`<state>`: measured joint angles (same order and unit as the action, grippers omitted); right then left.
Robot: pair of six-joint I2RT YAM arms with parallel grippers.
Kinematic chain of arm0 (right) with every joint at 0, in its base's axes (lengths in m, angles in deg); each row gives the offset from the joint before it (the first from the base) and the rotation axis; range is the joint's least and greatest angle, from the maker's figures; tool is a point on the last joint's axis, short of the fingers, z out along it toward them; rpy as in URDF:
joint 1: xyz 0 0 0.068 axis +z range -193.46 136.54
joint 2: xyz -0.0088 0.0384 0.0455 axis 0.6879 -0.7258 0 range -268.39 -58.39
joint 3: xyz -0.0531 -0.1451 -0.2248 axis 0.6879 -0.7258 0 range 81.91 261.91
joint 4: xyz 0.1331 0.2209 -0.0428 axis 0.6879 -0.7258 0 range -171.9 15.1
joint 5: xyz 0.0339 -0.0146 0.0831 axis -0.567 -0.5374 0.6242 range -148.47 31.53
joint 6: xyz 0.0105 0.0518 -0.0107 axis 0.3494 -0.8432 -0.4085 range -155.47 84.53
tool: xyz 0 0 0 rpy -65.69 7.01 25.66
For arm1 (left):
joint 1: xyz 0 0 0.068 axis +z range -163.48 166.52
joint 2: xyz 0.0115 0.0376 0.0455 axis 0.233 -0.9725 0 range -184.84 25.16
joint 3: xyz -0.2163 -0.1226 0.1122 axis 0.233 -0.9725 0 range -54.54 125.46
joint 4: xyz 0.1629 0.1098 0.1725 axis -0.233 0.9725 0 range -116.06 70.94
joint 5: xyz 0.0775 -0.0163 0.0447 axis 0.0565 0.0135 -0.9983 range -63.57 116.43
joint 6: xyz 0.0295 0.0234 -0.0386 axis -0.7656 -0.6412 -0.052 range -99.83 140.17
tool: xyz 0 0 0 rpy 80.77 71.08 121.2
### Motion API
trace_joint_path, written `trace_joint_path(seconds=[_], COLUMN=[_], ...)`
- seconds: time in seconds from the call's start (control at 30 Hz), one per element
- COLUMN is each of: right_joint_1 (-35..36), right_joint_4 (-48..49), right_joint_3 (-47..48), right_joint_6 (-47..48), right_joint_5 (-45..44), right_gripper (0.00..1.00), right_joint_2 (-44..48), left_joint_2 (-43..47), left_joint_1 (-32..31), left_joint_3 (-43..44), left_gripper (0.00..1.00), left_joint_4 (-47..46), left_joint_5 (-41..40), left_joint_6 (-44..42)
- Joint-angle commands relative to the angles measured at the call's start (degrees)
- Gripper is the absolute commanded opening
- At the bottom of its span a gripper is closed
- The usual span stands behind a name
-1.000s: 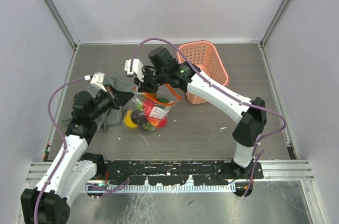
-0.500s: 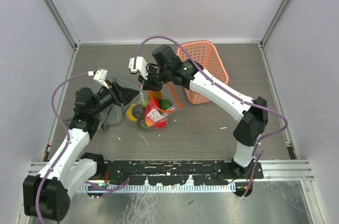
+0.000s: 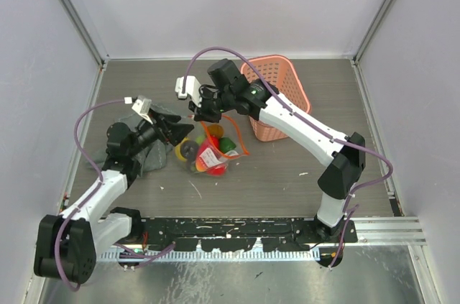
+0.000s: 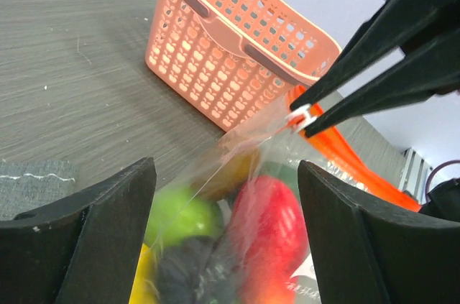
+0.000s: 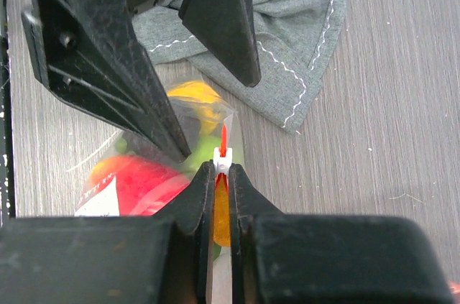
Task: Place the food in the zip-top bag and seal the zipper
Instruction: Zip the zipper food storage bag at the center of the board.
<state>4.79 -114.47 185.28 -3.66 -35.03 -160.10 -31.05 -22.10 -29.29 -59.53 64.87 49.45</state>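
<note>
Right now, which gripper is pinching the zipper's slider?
The right gripper, jaws shut on the white slider tab. The left gripper stands open beside the zip-top bag, gripping nothing.

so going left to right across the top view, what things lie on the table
grey cloth → zip-top bag → pink basket

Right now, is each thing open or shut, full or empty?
left gripper: open, holding nothing.
right gripper: shut on one end of the zipper.
zipper: how far it is sealed, I cannot tell.
zip-top bag: food inside, held up by one corner.
basket: upright, looks empty.
grey cloth: crumpled on the table.
</note>
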Motion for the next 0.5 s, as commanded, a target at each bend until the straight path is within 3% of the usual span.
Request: trace_joint_path(seconds=[0.0, 0.27, 0.47], right_joint_1=[0.13, 0.18, 0.26], right_joint_4=[0.51, -1.53, -1.52], right_joint_3=[3.16, 5.25, 5.32], right_joint_6=[1.13, 2.27, 2.58], right_joint_5=[1.17, 1.67, 2.4], right_gripper=[0.01, 0.01, 0.01], right_joint_2=[2.87, 1.44, 1.48], left_joint_2=[-3.25, -10.35, -12.05], left_joint_1=[0.19, 0.1, 0.03], left_joint_3=[-2.82, 2.05, 4.86], left_gripper=[0.81, 0.71, 0.52], left_joint_4=[-18.17, -22.79, -22.81], left_joint_5=[3.69, 12.94, 17.52], left_joint_6=[-4.84, -8.41, -8.36])
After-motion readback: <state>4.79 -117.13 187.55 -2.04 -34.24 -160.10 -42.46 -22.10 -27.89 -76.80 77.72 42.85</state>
